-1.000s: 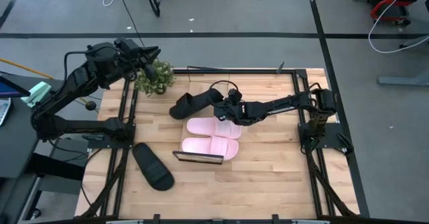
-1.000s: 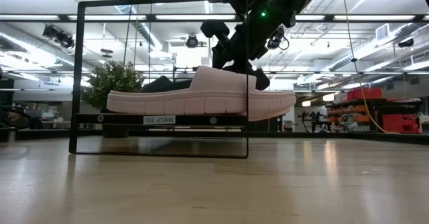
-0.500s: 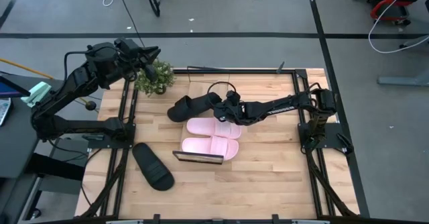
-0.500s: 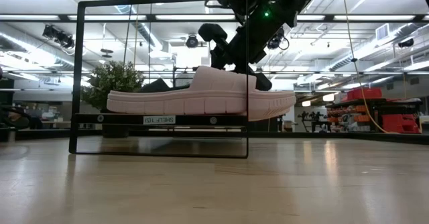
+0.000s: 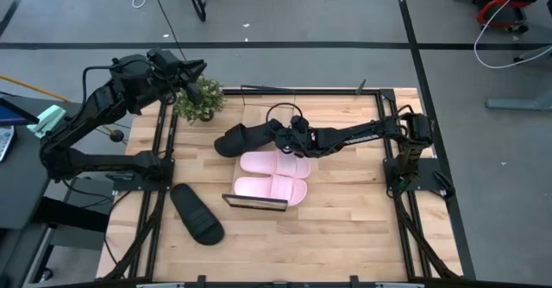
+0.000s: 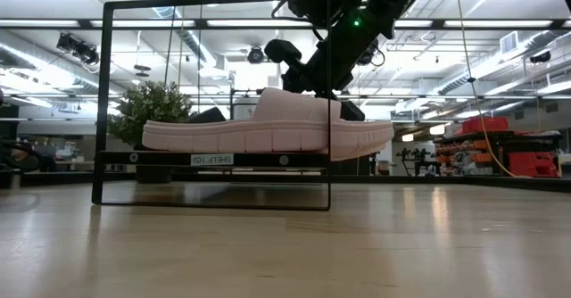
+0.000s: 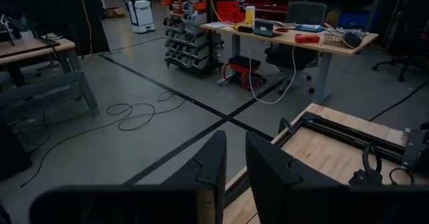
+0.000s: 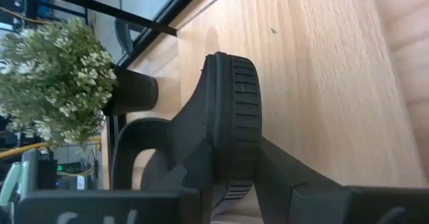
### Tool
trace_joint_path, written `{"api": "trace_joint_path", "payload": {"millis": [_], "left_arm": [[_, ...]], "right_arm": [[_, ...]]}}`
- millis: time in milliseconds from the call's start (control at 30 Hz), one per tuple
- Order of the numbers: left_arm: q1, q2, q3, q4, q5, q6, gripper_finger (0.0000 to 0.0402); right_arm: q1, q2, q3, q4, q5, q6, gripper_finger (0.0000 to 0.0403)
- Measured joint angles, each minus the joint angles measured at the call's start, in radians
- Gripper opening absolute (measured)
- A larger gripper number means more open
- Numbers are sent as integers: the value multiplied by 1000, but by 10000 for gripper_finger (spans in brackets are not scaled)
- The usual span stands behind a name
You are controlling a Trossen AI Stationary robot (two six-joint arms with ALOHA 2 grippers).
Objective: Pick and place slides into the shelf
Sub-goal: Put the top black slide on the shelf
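My right gripper (image 5: 285, 135) reaches from the table's right side to its middle and is shut on a black slide (image 5: 244, 138), which hangs just past the far pink slide (image 5: 274, 163). Both pink slides lie sole-down on the shelf (image 5: 256, 203), the near one (image 5: 269, 189) beside the wire end frame. In the low view a pink slide (image 6: 268, 128) rests on the shelf plank (image 6: 214, 158), with the black slide (image 6: 210, 114) showing behind it. The second black slide (image 5: 197, 213) lies on the tabletop near the left edge. My left gripper (image 5: 198, 65) is raised at the far left, narrowly open, holding nothing. My right gripper (image 8: 234, 184) pinches the black slide by its end nearest the arm (image 8: 231, 160), away from the strap (image 8: 137, 150). One finger (image 8: 191, 174) lies on the footbed side, the other (image 8: 278, 174) under the sole. The fingers slant down from the table's right, along the slide. The slide is lifted clear, sole toward the table.
A small potted plant (image 5: 200, 98) stands at the table's far left corner, just beyond the held slide. Black frame rails run along the table's left and right sides. Bare wood lies to the near right of the shelf (image 5: 345, 219).
My right gripper has carried the black slide a little toward the table's near edge and slightly downward, staying shut on it. The pink slides and the other black slide have kept their places.
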Motion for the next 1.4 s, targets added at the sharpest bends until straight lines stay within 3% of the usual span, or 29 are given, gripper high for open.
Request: {"api": "trace_joint_path", "payload": {"millis": [1000, 1400], "left_arm": [[0, 0, 0, 0, 0, 5, 54], [0, 0, 0, 0, 0, 7, 56]], "right_arm": [[-2, -34, 1, -133, -65, -30, 79], [-14, -35, 0, -141, -161, -107, 108]]}}
